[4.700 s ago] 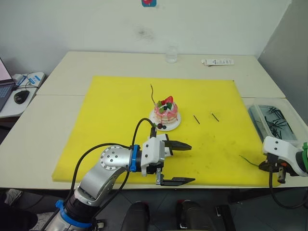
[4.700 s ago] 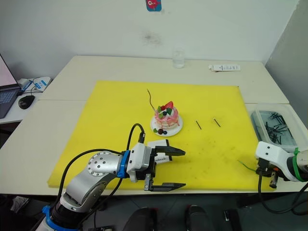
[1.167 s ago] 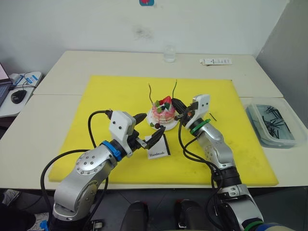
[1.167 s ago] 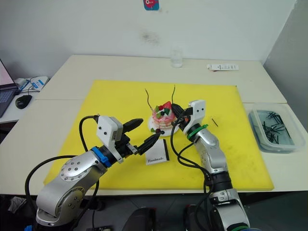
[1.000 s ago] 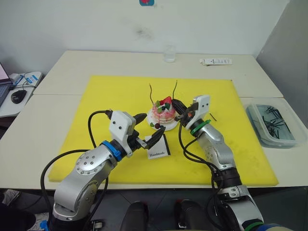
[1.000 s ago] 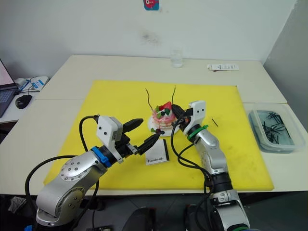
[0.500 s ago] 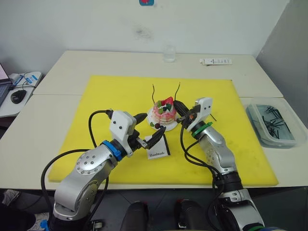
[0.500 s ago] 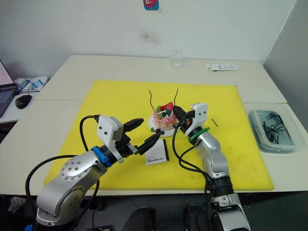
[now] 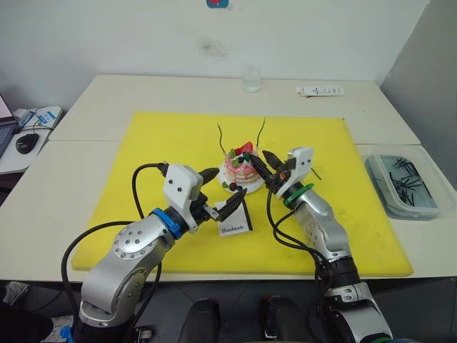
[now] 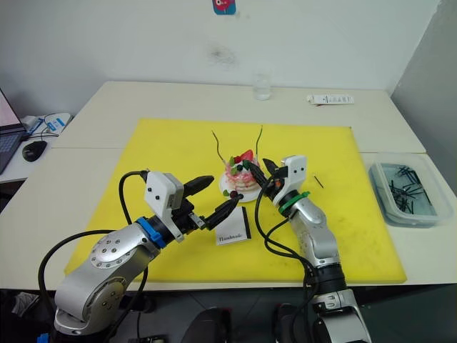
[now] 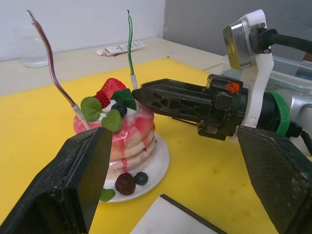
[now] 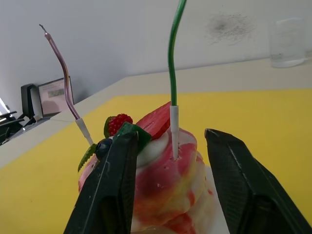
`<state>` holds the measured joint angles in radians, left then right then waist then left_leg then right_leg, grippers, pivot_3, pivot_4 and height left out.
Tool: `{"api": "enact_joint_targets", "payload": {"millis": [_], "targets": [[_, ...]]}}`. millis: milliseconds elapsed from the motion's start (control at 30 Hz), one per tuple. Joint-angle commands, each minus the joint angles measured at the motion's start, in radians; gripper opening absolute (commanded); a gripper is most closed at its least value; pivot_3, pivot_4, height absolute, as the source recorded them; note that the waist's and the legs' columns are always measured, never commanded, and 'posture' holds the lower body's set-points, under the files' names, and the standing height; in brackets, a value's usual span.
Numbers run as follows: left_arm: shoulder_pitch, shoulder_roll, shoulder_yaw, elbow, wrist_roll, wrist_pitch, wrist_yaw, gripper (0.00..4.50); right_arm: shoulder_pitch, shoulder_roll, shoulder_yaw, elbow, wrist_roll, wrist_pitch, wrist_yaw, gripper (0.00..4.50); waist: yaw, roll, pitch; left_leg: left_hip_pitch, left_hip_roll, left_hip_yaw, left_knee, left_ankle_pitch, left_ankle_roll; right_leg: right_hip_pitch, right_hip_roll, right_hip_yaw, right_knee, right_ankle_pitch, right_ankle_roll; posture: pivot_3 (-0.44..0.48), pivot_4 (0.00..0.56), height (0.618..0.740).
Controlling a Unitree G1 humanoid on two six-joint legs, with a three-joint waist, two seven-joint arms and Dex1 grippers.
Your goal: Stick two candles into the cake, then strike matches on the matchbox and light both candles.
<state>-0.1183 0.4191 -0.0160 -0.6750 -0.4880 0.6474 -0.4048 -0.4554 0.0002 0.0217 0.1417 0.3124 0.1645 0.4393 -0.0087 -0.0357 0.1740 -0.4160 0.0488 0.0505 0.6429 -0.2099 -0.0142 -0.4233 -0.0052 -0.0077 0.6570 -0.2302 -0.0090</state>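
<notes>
The pink cake (image 9: 240,170) sits on its white plate (image 9: 251,188) in the middle of the yellow mat. Two thin wavy candles stand upright in it, a purplish one (image 12: 62,73) on the left and a green one (image 12: 172,63) on the right. My right gripper (image 9: 258,158) is open just right of the cake, its fingers (image 12: 111,180) flanking the green candle's base without touching it. In front of the cake my left gripper (image 9: 230,181) is open and empty. The white matchbox (image 9: 234,221) lies flat below it. One dark match (image 10: 318,182) lies right of my right arm.
The yellow mat (image 9: 157,157) covers most of the table. A clear bin (image 9: 403,182) of dark sticks stands at the right edge. A glass (image 9: 251,80) and a white strip-shaped object (image 9: 320,91) are at the back. A mouse (image 9: 28,143) lies on the far-left table.
My right gripper brought the second candle from the mat's right edge and planted it in the cake. In the last half second it opened and let go. The matchbox now lies by the cake.
</notes>
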Motion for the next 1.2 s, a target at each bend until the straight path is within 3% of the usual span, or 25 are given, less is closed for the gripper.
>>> {"api": "enact_joint_targets", "payload": {"millis": [33,200,300,400,467,567,667,733,967,1200], "targets": [[0.008,-0.001,-0.004,-0.031,-0.006,-0.019,-0.007,4.50,-0.005,-0.014,-0.011,-0.081,0.029,0.012,0.013,2.04,0.000,0.000,0.000,0.000,0.000,0.000,0.000,0.000,0.000,0.000,0.000,0.000,0.000,0.000,-0.001,0.000,0.150,0.740],[0.049,0.050,0.033,-0.028,-0.037,-0.005,-0.065,4.50,0.031,-0.095,-0.024,-0.201,0.072,0.102,0.047,2.04,0.000,0.000,0.000,0.000,0.000,0.000,-0.001,0.000,0.000,0.000,-0.003,0.000,0.000,-0.001,-0.001,0.000,0.150,0.740],[0.096,0.110,0.149,-0.002,-0.214,0.105,-0.139,4.50,0.055,-0.219,-0.031,-0.288,0.105,0.184,0.130,2.04,0.000,0.000,0.000,0.000,0.000,0.000,-0.002,0.000,0.000,-0.001,-0.004,-0.001,0.000,-0.004,-0.005,0.000,0.150,0.740],[0.087,0.179,0.297,0.064,-0.474,0.265,-0.151,4.50,0.072,-0.355,0.000,-0.366,0.132,0.265,0.239,1.67,0.000,0.001,0.002,0.000,0.000,-0.001,-0.002,0.000,0.000,-0.001,-0.004,-0.002,0.000,-0.005,-0.007,0.000,0.150,0.740],[0.040,0.264,0.372,0.176,-0.769,0.419,-0.095,4.50,0.079,-0.460,0.064,-0.409,0.096,0.301,0.310,1.17,0.000,0.000,0.003,0.000,0.000,-0.003,-0.002,0.000,0.000,-0.001,-0.004,-0.004,0.000,-0.005,-0.007,0.000,0.150,0.740],[-0.045,0.456,0.335,0.423,-1.180,0.589,0.028,4.50,0.061,-0.565,0.172,-0.448,0.010,0.368,0.339,0.07,0.001,0.000,0.005,0.000,0.000,-0.009,-0.002,0.000,0.000,-0.001,-0.004,-0.007,0.000,-0.005,-0.008,0.000,0.150,0.740],[-0.117,0.561,0.213,0.581,-1.435,0.608,0.176,4.50,0.038,-0.574,0.228,-0.455,-0.029,0.384,0.337,0.03,0.000,0.001,0.006,0.000,-0.001,-0.013,-0.002,0.000,0.000,-0.001,-0.004,-0.008,0.000,-0.005,-0.008,0.000,0.150,0.740],[-0.173,0.560,0.161,0.661,-1.484,0.636,0.218,4.50,0.032,-0.558,0.245,-0.451,-0.046,0.391,0.322,0.03,0.000,0.001,0.006,0.000,-0.002,-0.012,-0.002,0.000,0.000,-0.001,-0.004,-0.007,0.000,-0.006,-0.008,0.000,0.150,0.740],[-0.306,0.506,-0.010,0.815,-1.484,0.751,0.323,4.50,0.049,-0.551,0.307,-0.419,-0.141,0.380,0.303,0.03,0.005,0.000,0.007,-0.002,-0.003,-0.009,-0.002,-0.002,-0.003,-0.001,-0.004,-0.007,-0.001,-0.006,-0.001,0.000,0.150,0.740],[-0.335,0.399,-0.029,0.886,-1.484,0.734,0.467,4.50,0.062,-0.532,0.330,-0.430,-0.163,0.403,0.303,0.03,0.006,0.000,0.007,-0.001,-0.002,-0.010,-0.003,-0.002,-0.003,-0.001,-0.004,-0.007,0.001,-0.007,-0.001,0.000,0.150,0.740]]}}
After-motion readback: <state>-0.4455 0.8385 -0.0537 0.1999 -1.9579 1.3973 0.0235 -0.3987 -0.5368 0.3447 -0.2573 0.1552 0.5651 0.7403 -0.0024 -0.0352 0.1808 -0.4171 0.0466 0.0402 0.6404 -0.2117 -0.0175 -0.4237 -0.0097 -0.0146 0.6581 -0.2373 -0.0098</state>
